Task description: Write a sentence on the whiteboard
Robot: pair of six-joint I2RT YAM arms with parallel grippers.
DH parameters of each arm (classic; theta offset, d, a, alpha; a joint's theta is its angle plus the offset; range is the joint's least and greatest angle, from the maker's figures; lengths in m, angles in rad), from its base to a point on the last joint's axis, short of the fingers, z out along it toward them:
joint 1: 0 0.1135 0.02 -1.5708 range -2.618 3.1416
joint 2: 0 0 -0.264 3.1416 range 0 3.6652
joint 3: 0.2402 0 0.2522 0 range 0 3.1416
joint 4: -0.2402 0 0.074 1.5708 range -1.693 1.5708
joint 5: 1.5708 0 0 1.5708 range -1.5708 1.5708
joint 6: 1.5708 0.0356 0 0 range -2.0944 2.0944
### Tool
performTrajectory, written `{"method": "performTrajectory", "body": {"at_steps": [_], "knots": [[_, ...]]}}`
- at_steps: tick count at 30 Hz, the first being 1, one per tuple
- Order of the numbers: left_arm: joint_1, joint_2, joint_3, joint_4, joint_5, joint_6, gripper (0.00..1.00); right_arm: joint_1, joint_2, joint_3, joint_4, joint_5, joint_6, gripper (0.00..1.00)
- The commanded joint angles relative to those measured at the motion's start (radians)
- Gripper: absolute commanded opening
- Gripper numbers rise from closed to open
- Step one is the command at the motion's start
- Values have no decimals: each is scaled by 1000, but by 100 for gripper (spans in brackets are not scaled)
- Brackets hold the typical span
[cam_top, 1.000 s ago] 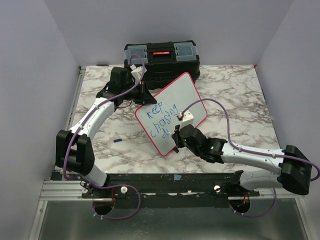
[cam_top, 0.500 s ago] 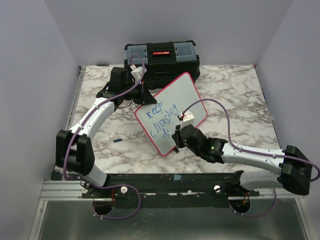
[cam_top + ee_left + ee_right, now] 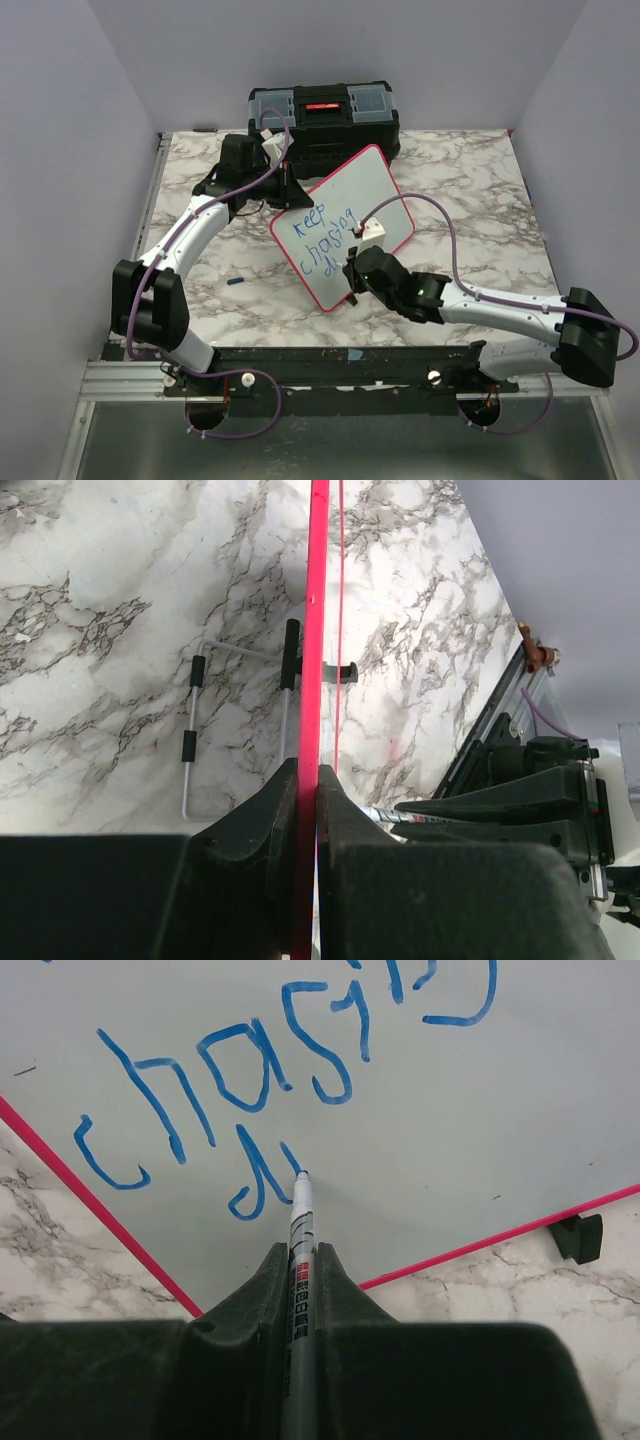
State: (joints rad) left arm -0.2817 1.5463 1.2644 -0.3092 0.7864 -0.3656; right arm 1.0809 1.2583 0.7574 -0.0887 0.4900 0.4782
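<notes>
Two grips hold: left gripper (image 3: 308, 780) pinches the whiteboard (image 3: 372, 185), right gripper (image 3: 297, 1272) clamps the marker (image 3: 298, 1222), centre frame. Press too hard and you could tilt it, smearing the sentence (image 3: 320, 240).

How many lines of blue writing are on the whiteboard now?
3: "keep" uppermost in the top view, "chasing" below it, a partial third line lowest, at the marker tip.

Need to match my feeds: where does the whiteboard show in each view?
Top external: the whiteboard centre, tilted, before the toolbox.
Left wrist: whiteboard edge-on, vertical, between the jaws.
Right wrist: whiteboard fills the top, marker tip on it.
Shared landmark: its red rim.
</notes>
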Motion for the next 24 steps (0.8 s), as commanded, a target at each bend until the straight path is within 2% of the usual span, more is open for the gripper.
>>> {"method": "performTrajectory", "body": {"at_steps": [1,16,24], "knots": [[-2,-16,7,48,44,2,0,3,25,44,4,57,-8,0],[-4,-16,7,47,43,2,0,3,27,72,-23,135,-2,1],[-5,-17,6,48,41,2,0,1,-109,42,-53,158,30,1]]}}
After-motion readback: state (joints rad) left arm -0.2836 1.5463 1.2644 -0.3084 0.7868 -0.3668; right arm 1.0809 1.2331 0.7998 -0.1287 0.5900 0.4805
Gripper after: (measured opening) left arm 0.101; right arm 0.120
